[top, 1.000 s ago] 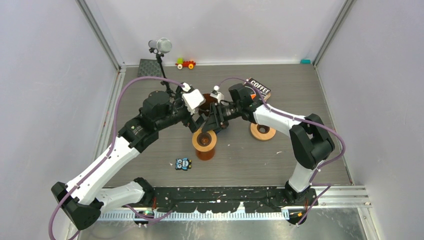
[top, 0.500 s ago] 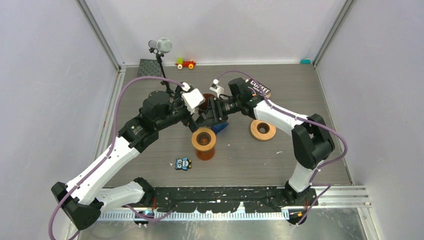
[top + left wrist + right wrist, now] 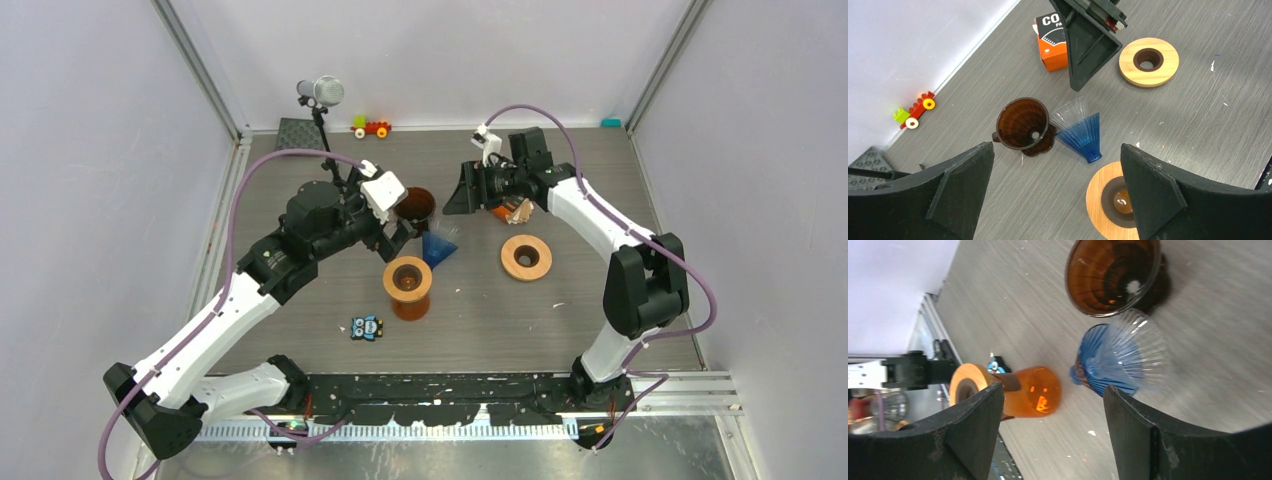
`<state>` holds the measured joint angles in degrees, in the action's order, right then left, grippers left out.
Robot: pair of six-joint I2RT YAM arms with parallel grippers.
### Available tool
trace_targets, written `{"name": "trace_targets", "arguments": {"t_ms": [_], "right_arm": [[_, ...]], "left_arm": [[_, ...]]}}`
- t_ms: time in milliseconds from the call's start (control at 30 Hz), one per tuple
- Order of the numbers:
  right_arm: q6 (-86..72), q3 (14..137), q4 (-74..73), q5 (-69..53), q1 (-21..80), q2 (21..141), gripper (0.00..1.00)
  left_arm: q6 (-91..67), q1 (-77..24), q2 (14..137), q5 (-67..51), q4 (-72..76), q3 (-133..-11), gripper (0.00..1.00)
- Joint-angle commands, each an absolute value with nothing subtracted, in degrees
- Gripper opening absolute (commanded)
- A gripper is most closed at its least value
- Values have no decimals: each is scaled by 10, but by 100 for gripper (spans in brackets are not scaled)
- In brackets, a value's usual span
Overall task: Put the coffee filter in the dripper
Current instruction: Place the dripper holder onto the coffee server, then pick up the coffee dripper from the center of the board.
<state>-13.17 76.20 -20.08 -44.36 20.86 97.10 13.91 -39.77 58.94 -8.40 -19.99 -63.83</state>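
Note:
A brown dripper stands upright at mid table; it also shows in the left wrist view and the right wrist view. A blue ribbed dripper lies on its side beside it. Tan paper coffee filters show at the orange coffee box in the top external view. My left gripper is open and empty, hovering above the table near both drippers. My right gripper is open and empty, raised to the right of the brown dripper, next to an orange coffee box.
An amber carafe with a wooden collar stands in front of the drippers. A wooden ring lies to the right. A blue owl toy is near the front. A microphone and a toy car are at the back.
My right gripper has pulled back from above the carafe and drippers toward the back right, near the coffee box. The left arm has hardly moved.

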Motion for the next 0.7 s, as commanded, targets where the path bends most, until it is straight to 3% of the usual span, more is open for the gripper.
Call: {"name": "trace_targets", "arguments": {"t_ms": [0,333,667], "right_arm": [[23,814,-286,-398,210,939,77],[157,893,-400,-406,209,1037,68],[192,952,-437,-431,208,1121,62]], "left_arm": [[102,-389,601,-88,-185,-653,100],[78,-370,601,-121,-176,-633,100],[78,-363,597,-149,-161,-619,100]]}}
